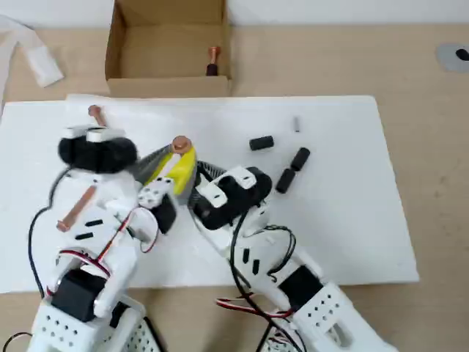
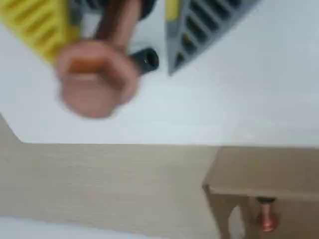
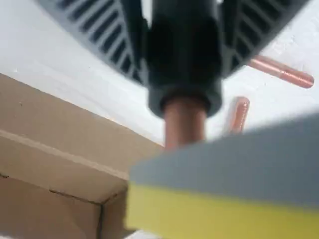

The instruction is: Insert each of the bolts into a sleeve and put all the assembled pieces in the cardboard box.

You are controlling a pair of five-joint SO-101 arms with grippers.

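The left gripper point(image 2: 113, 50) is clamping a copper bolt point(image 2: 94, 82). The right gripper point(image 3: 184, 45) is holding a black sleeve point(image 3: 184, 64) over its shank.

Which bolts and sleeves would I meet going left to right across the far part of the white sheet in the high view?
Copper bolt by the far-left corner of the white sheet → copper hex-head bolt held at mid-sheet → lone black cylindrical sleeve → rightmost black sleeve.

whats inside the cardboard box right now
One assembled piece, a copper bolt in a black sleeve, lies by the right wall of the cardboard box. The floor strip just behind the near wall is hidden.
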